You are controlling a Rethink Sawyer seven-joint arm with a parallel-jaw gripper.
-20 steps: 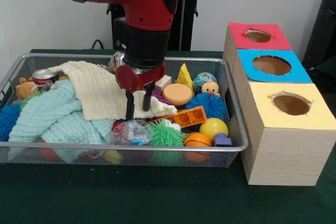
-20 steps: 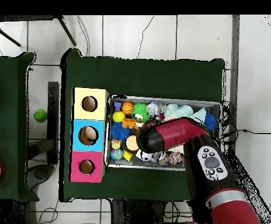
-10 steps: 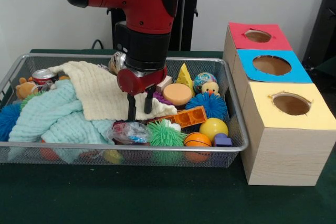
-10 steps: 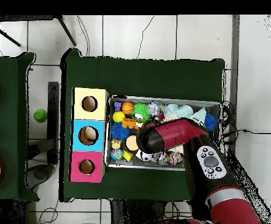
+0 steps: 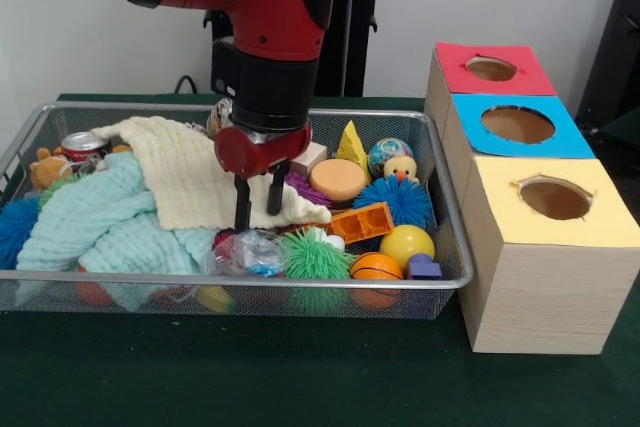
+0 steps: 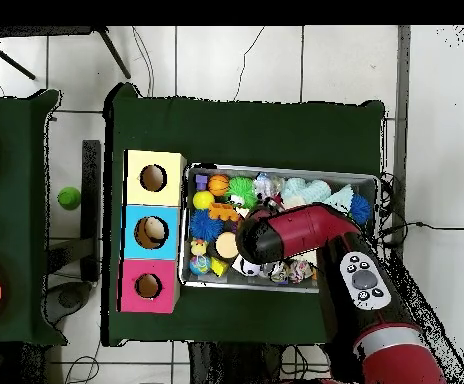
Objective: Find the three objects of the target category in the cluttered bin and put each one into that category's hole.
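The gripper (image 5: 257, 204), fingers parted and empty, hangs over the cream cloth (image 5: 185, 182) inside the bin (image 5: 452, 247), left of the hole (image 5: 517, 124).

The bin (image 5: 452, 247) is packed edge to edge, so little bare floor shows between toys. The cream cloth (image 5: 195, 179) and mint cloth (image 5: 95, 222) smother its half away from the boxes. The gripper (image 5: 257, 202) hangs mid-bin, fingers parted. Above the hole (image 5: 518, 124) nothing stands. The table's front edge lies bare.
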